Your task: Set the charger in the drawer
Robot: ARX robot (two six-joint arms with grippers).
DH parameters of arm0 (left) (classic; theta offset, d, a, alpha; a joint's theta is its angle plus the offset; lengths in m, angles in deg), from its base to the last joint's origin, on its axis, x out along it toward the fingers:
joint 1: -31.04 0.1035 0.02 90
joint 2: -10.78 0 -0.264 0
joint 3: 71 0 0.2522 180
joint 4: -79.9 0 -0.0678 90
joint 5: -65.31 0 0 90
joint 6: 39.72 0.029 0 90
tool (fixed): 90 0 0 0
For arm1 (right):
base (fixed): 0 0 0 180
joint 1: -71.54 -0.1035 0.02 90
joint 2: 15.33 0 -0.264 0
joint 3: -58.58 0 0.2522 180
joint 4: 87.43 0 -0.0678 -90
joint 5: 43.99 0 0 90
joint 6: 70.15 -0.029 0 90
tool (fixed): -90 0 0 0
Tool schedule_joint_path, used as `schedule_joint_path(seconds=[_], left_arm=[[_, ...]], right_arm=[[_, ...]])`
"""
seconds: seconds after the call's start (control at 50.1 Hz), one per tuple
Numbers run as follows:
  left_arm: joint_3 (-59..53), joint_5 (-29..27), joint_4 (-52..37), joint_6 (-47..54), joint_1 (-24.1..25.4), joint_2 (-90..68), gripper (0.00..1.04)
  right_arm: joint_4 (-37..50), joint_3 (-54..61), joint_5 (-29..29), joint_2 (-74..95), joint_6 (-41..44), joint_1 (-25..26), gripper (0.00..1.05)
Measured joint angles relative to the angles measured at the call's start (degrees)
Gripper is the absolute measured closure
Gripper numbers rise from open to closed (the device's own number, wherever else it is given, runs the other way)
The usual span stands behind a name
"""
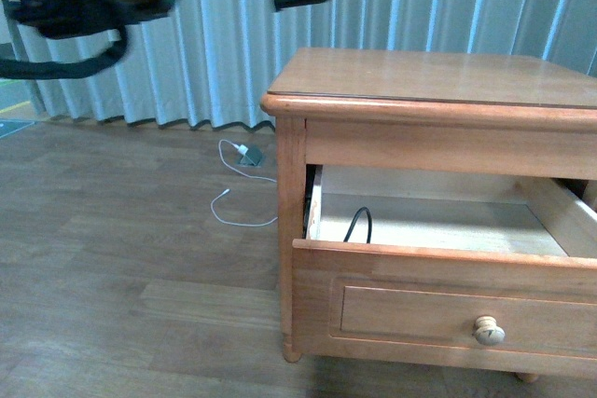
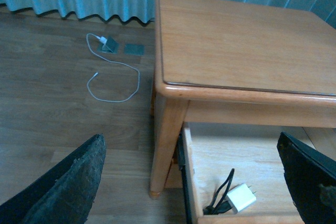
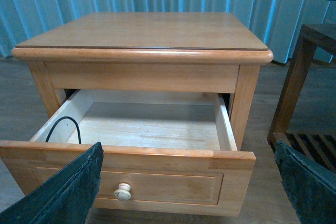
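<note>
The drawer [image 1: 438, 258] of the honey-brown nightstand stands pulled open, with a round pale knob [image 1: 489, 330] on its panel front. The white cube charger [image 2: 242, 198] lies inside it at the front left corner, its black cable [image 2: 223, 192] looping up; only the cable loop [image 1: 359, 223] shows in the front view and in the right wrist view [image 3: 65, 127]. My left gripper [image 2: 191, 182] is open, high above the drawer's left corner. My right gripper [image 3: 189, 182] is open and empty in front of the drawer front [image 3: 157, 174].
A thin white cable with a small adapter [image 1: 244, 154] lies on the wood floor by the curtain, also in the left wrist view [image 2: 107, 43]. A second wooden piece with a slatted shelf [image 3: 304, 103] stands to the nightstand's right. The nightstand top [image 1: 429, 76] is bare.
</note>
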Motion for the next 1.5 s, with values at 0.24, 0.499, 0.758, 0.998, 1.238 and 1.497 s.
schedule_joint_path(seconds=[0.24, 0.499, 0.758, 0.998, 1.238, 1.497], left_arm=[[-18.7, 0.4, 7.4, -0.8, 5.4, 27.1, 0.06], [-31.7, -5.2, 26.9, -4.0, 4.3, 59.8, 0.06], [-37.6, -2.6, 26.6, -6.4, 9.4, 65.2, 0.06], [-43.1, 7.8, 17.5, 6.0, 15.5, 70.3, 0.37], [-47.3, 19.2, 17.2, 9.7, 25.6, 73.5, 0.78], [-49.9, 20.2, 16.6, 10.3, 28.5, 75.4, 1.01]], right_arm=[[0.0, 0.0, 0.0, 0.0, 0.0, 0.0, 0.08], [0.0, 0.0, 0.0, 0.0, 0.0, 0.0, 0.08], [0.0, 0.0, 0.0, 0.0, 0.0, 0.0, 0.08], [0.0, 0.0, 0.0, 0.0, 0.0, 0.0, 0.08], [0.0, 0.0, 0.0, 0.0, 0.0, 0.0, 0.08], [0.0, 0.0, 0.0, 0.0, 0.0, 0.0, 0.08]])
